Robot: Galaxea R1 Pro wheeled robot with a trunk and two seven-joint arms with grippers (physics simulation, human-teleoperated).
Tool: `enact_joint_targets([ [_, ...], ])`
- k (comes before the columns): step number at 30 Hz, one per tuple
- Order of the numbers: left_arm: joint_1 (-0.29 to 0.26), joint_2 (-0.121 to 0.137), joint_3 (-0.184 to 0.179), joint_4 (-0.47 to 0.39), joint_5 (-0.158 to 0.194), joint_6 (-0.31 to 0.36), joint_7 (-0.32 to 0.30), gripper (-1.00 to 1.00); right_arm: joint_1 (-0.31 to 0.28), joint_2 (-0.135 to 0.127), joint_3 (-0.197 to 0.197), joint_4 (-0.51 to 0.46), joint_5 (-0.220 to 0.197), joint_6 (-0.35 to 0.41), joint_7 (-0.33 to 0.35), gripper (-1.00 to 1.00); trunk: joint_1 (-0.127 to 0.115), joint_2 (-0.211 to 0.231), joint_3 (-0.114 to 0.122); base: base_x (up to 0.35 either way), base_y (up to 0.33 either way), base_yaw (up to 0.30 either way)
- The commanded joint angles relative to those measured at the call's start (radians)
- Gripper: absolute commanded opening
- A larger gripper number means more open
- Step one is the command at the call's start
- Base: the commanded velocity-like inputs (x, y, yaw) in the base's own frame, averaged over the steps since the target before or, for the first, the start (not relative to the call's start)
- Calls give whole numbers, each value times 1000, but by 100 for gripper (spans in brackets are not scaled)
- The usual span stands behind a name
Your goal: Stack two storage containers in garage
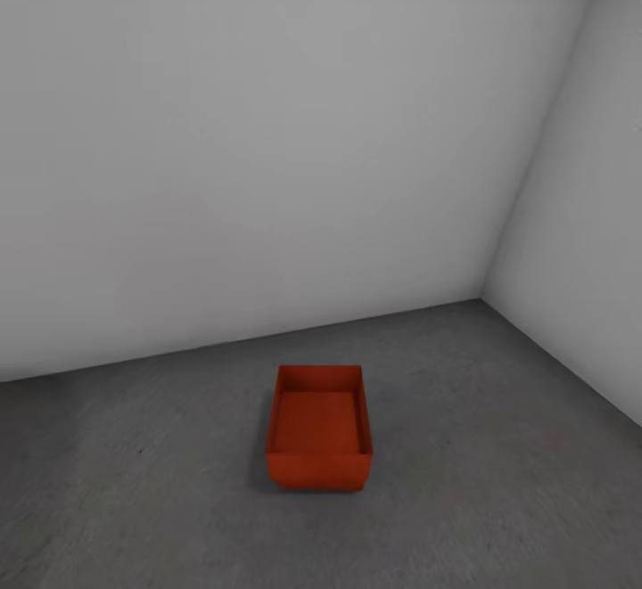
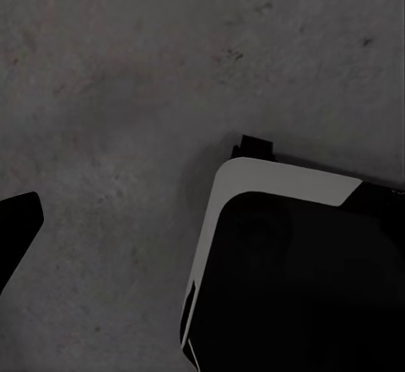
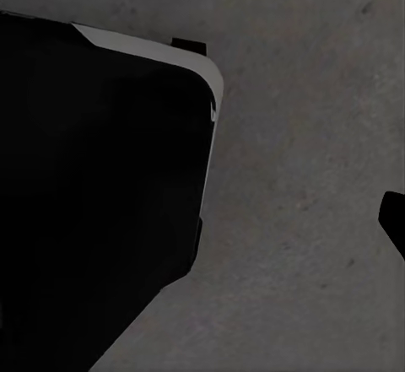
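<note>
Viewing head camera: one orange bin sits upright on the grey floor, near the wall, probably the stack's base; nothing blocks it.
Left wrist: floor, robot base; finger state cannot tell.
Right wrist: same base; cannot tell.
</note>
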Motion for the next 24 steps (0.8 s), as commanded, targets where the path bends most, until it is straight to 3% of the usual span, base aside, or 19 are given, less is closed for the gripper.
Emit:
enact_joint_targets([
  [1, 0, 0, 0, -1, 6, 3, 2, 100, -1, 0, 6, 3, 4, -5, -4, 100, 0, -1, 0, 0, 0, 0],
  [24, -1, 0, 0, -1, 6, 3, 2, 100, -1, 0, 5, 3, 4, -6, -4, 100, 0, -1, 37, 0, 0, 0],
])
